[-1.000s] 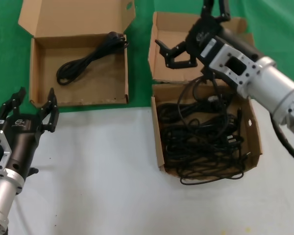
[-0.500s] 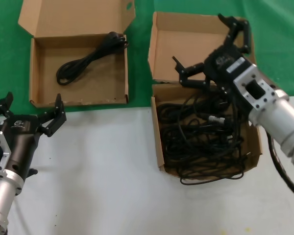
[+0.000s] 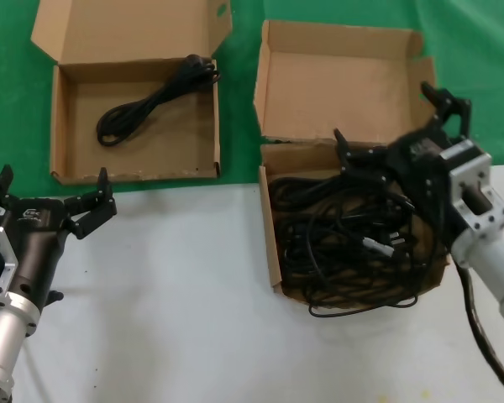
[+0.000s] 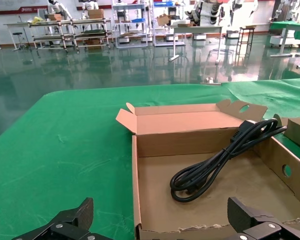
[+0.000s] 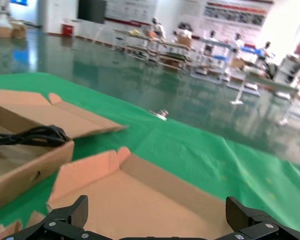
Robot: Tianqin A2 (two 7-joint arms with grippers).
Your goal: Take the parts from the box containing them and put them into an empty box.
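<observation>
The box of parts (image 3: 270, 243) stands at the right, lid folded back flat, filled with a tangle of black cables (image 3: 336, 243). One cable loop hangs over its front edge. My right gripper (image 3: 383, 114) hovers over the back of that box with its fingers spread wide and empty. In the right wrist view its fingers (image 5: 65, 218) frame the box's lid (image 5: 140, 195). The wider shallow box (image 3: 55, 126) at the left holds one coiled black cable (image 3: 147, 105), which also shows in the left wrist view (image 4: 215, 162). My left gripper (image 3: 52, 180) is open and empty just in front of that box.
Both boxes sit where the green cloth (image 3: 8, 92) meets the white tabletop (image 3: 168, 294). A narrow strip of green cloth separates the boxes. The shallow box's front wall (image 4: 190, 232) is right in front of my left gripper.
My right gripper has moved right and towards me, from beside the lid to over the cables. My left gripper's fingers have spread wider.
</observation>
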